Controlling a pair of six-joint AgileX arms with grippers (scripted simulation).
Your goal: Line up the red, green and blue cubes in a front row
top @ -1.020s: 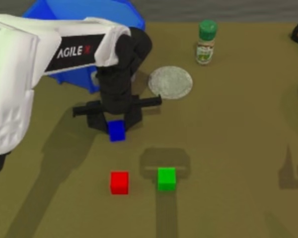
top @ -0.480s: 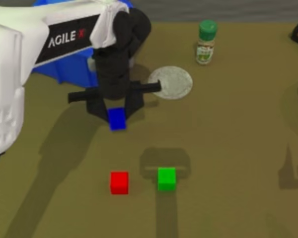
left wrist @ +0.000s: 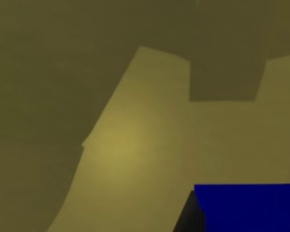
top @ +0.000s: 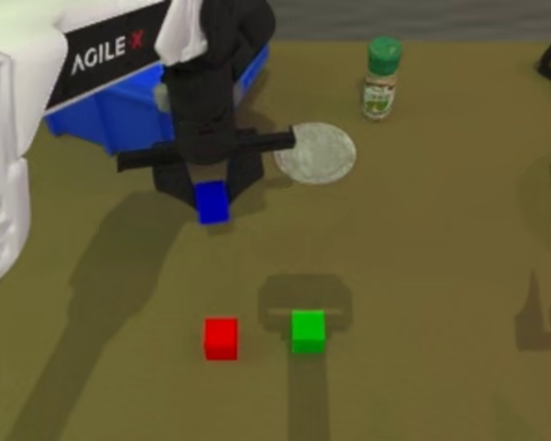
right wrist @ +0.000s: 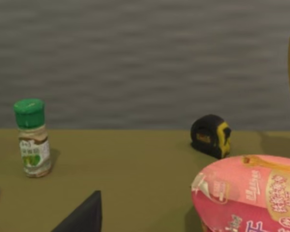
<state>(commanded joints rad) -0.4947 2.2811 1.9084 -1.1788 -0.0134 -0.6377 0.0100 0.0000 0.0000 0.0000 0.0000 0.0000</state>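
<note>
Olive-brown table (top: 441,276) before a grey wall (right wrist: 145,58), left gripper (top: 211,197) clamped around the blue cube (top: 212,202)

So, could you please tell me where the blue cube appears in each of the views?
Top view: the blue cube sits between the left gripper fingers, left of centre, behind the red cube.
Left wrist view: cube at the lower right corner.
Right wrist view: not in it.
Shared landmark: the olive table.

- A deep blue solid cube (left wrist: 246,208) fills one corner of the view, cut off by the frame edges.
- A dark tool finger (left wrist: 189,216) touches its side.
- The olive-yellow bench (left wrist: 121,145) beneath carries broad angular shadows.
</note>
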